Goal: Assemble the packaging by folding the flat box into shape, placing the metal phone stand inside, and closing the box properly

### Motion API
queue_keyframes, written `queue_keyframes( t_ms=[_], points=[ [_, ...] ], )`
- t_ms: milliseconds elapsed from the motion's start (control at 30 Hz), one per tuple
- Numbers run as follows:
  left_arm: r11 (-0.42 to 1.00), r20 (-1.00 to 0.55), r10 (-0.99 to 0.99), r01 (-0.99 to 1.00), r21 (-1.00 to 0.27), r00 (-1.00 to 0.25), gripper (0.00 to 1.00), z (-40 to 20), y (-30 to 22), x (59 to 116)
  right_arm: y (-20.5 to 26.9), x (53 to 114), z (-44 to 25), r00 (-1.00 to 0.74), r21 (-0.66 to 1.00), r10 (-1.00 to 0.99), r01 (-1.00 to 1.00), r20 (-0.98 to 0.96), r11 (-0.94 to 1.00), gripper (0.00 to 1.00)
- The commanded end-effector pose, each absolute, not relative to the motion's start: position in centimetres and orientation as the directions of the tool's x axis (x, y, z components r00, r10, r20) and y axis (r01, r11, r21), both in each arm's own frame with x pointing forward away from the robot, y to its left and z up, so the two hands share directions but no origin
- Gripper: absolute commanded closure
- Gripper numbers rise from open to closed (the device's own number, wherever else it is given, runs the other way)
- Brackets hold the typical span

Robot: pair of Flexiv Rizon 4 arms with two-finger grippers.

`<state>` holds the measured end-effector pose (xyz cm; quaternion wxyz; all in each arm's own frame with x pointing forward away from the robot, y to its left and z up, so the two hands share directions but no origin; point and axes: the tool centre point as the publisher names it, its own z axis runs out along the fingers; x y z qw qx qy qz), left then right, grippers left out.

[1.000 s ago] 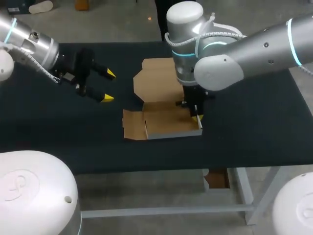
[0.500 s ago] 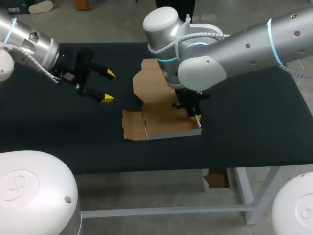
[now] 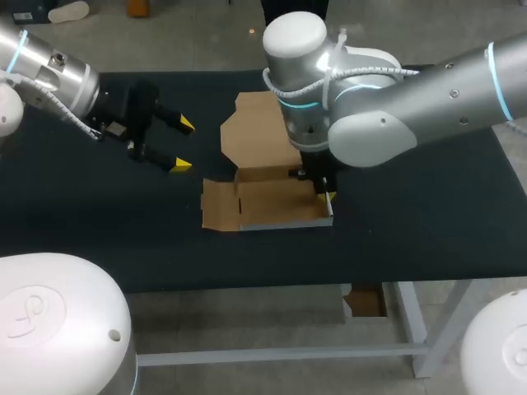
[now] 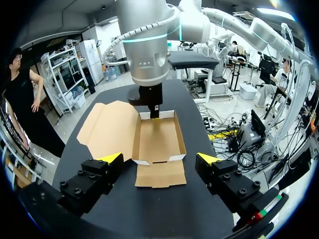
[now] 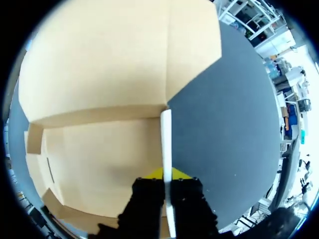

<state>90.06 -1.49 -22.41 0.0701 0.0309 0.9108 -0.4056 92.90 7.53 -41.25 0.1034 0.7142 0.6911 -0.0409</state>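
A brown cardboard box point(image 3: 276, 204) lies on the black table with its walls partly raised and its lid point(image 3: 263, 136) flat behind it. My right gripper point(image 3: 328, 196) stands over the box's right side wall, shut on that thin white-edged wall point(image 5: 166, 134). The box floor point(image 5: 99, 154) lies beside the wall. My left gripper point(image 3: 183, 145) hovers left of the box, open and holding nothing. From the left wrist, the box point(image 4: 157, 142) sits ahead of my left gripper point(image 4: 159, 159), a loose flap nearest it. My right gripper point(image 4: 155, 110) shows at the far wall.
The black table point(image 3: 412, 230) stretches bare to the right of the box and along its front edge point(image 3: 247, 284). A flat side flap point(image 3: 218, 206) sticks out from the box toward my left gripper.
My right arm has swung at the wrist while keeping hold of the wall, and the box has slid slightly left and away. The left arm has not moved.
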Motion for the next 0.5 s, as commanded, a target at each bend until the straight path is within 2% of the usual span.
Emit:
queue_keyframes(
  t_ms=[33,500],
  points=[
    [0.671,-0.149,0.003,0.112,-0.733,-0.989,0.00,-22.29,-1.42,90.10,6.79,92.45,-41.35,0.014,0.107,0.999,0.994,-0.033,-0.011,1.00],
    [0.671,-0.149,0.003,0.112,-0.733,-0.989,0.00,-22.29,-1.42,90.10,6.96,92.69,-41.53,-0.018,0.075,0.998,0.997,0.063,0.013,1.00]
  ],
)
